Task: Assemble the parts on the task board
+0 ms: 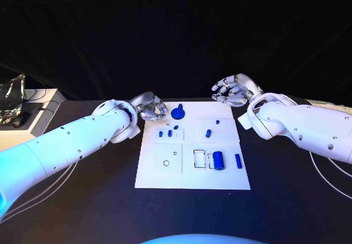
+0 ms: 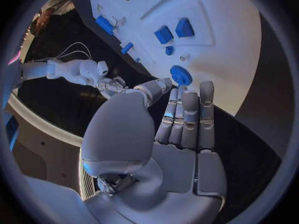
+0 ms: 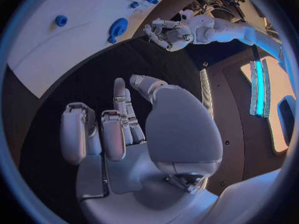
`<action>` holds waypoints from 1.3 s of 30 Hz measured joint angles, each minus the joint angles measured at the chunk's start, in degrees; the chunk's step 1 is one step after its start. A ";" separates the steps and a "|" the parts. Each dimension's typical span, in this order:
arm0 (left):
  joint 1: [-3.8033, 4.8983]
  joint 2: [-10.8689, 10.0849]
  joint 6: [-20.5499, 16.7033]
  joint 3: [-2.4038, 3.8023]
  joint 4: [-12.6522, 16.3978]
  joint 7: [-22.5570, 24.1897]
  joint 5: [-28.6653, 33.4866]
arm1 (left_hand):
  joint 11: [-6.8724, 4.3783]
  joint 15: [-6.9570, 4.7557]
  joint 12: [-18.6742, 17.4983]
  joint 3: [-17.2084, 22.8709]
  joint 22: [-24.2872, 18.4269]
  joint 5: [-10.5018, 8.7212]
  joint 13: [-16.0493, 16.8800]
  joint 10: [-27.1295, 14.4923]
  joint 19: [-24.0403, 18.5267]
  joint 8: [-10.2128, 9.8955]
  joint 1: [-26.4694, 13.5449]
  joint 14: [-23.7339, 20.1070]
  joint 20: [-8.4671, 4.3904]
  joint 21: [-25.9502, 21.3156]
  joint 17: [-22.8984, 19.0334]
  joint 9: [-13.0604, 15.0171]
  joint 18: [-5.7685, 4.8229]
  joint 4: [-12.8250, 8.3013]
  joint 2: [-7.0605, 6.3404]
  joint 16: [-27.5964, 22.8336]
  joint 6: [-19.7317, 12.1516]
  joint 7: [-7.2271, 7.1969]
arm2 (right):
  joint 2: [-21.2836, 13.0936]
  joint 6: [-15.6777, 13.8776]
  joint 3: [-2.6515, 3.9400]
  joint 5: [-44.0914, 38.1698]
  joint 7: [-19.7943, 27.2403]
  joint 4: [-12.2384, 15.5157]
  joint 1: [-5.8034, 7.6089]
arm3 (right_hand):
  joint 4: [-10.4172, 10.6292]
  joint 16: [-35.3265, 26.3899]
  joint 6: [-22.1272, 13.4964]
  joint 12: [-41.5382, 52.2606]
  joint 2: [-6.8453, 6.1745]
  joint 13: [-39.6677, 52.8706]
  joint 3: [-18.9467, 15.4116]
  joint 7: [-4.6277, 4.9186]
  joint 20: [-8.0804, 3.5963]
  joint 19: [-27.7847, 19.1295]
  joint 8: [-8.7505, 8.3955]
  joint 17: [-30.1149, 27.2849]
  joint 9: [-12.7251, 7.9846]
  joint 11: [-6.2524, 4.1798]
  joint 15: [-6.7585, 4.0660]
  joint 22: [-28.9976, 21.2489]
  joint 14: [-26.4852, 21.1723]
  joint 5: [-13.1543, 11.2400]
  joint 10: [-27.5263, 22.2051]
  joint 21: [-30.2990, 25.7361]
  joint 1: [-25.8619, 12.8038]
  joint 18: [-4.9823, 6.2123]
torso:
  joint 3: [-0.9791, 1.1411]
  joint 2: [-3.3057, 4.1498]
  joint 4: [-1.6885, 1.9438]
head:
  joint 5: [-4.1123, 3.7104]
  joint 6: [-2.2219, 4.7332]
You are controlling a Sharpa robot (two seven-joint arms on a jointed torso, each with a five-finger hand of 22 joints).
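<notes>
The left hand [image 1: 150, 108] hovers spread and empty just off the board's [image 1: 165, 178] far left corner, close to the round knob [image 1: 179, 112] on the far edge. The right hand [image 1: 233, 90] hangs loosely open, holding nothing, beyond the far right corner. Probably the knob comes first: close the fingers evenly around it, lift straight, avoid nudging the nearby small parts [image 1: 165, 134].

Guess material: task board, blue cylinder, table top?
Task board: probably matte white plastic, flat and even with cut recesses. Blue cylinder: likely smooth plastic, uniform colour with a faint sheen. Table: black and dull, possibly cloth or a mat; can't tell.
</notes>
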 measured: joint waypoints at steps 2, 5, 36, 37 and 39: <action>0.01 -0.29 -0.33 0.17 0.27 0.14 1.40 | -0.33 -0.20 2.27 -0.57 -0.13 0.00 0.96 -0.33 0.00 0.40 0.21 -0.20 0.00 -0.20 0.73 0.24 -0.01 0.17 -0.14 0.54 0.12 -0.11 | 0.02 0.73 0.00 -0.91 -0.31 0.03 0.00 | -0.46 0.00 0.41 0.93 0.23 0.38 0.05 -0.36 0.00 0.00 -0.38 0.00 -0.12 -0.26 0.00 0.00 0.00 -0.19 1.02 0.00 0.23 0.00 | -0.01 0.01 0.01 | 0.02 0.03; 0.01 -0.58 -0.69 0.26 0.60 0.28 3.05 | -0.83 -0.46 6.21 -0.99 -0.18 0.00 2.66 -1.24 0.00 0.83 0.71 0.06 0.00 -0.41 2.52 0.57 -0.01 0.41 0.25 1.66 0.12 -0.11 | 0.06 1.75 0.00 -2.17 -0.71 0.08 0.00 | -0.81 0.00 1.08 3.38 0.01 2.19 -0.19 -0.62 -0.15 0.15 -0.87 0.00 -0.37 -0.76 0.00 0.00 0.00 -0.19 2.29 0.00 0.44 0.00 | -0.01 0.02 0.06 | 0.03 0.13; -0.06 -0.39 -0.30 0.40 2.33 0.05 8.09 | -1.64 -1.13 20.06 -1.64 1.15 0.20 7.63 -6.36 1.55 3.88 0.98 4.40 -1.14 0.14 12.96 2.08 -0.05 1.40 -0.54 6.41 0.08 -0.94 | 1.34 7.57 0.00 -14.42 -3.85 0.88 -0.09 | -3.46 1.79 3.37 51.97 1.17 48.58 -0.78 -0.70 -0.54 0.10 -4.82 0.00 -1.41 -0.76 0.00 0.04 0.00 -0.18 15.39 2.06 0.48 0.00 | 0.03 -0.02 -0.01 | 0.23 0.69; -0.06 -0.09 -0.12 0.39 2.29 -0.03 7.36 | -1.64 -1.13 20.06 -1.93 1.08 0.20 7.43 -6.36 1.55 4.10 0.60 4.40 -1.14 -0.02 12.94 2.18 -0.05 1.70 -0.91 6.41 0.09 -0.94 | 1.35 7.57 0.00 -14.63 -3.95 0.94 -0.11 | -3.46 1.79 3.37 51.97 1.21 48.58 -0.78 -0.69 -0.54 0.10 -4.82 0.00 -1.41 -0.76 0.00 0.04 0.00 -0.18 15.39 2.14 0.45 0.00 | 0.04 -0.02 -0.02 | 0.25 0.70; -0.05 0.48 0.29 0.38 2.20 -0.25 5.75 | -1.64 -1.09 19.33 -2.60 0.74 0.20 6.80 -6.36 1.31 4.19 -0.18 4.11 -0.89 -0.58 12.39 2.30 -0.06 2.36 -1.69 5.98 0.08 -0.94 | 1.38 7.57 0.00 -15.00 -4.15 1.06 -0.13 | -3.46 1.79 3.45 51.97 1.33 48.57 -0.78 -0.78 -0.53 0.10 -4.82 0.00 -1.41 -0.76 0.00 0.04 0.00 -0.18 15.39 2.33 0.33 0.00 | 0.05 -0.02 -0.02 | 0.29 0.71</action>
